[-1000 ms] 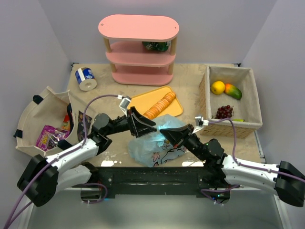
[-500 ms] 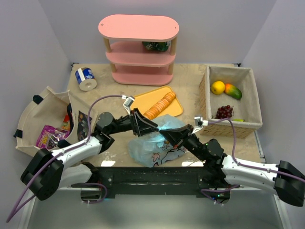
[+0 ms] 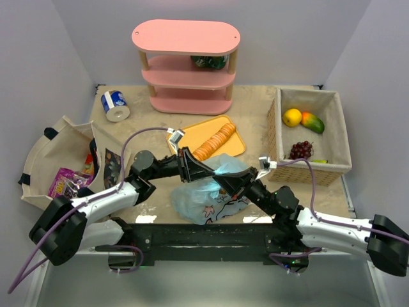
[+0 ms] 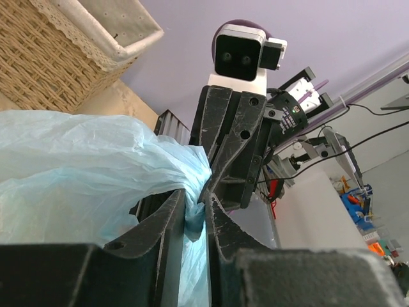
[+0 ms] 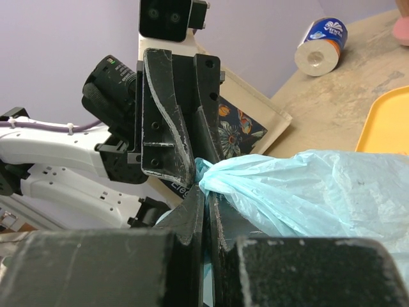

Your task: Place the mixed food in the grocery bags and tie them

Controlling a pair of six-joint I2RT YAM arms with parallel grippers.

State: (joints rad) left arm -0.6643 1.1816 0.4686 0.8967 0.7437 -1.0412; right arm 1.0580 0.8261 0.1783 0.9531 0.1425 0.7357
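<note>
Well, risky double grip.
My left pincer (image 4: 193,208), nearly closed, pinched the grocery bag (image 4: 83,160); my right pincer (image 5: 206,198) clamped it just ahead. Opposing pulls could tear it.

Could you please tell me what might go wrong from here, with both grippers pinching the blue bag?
1. The left gripper and right gripper pinch the same twisted neck of the thin grocery bag; pulling apart could tear it or let it slip free.
2. They stand almost tip to tip, so a small misalignment might make them collide.
3. The orange tray lies just behind the bag; a tug could drag the bag onto it.
</note>
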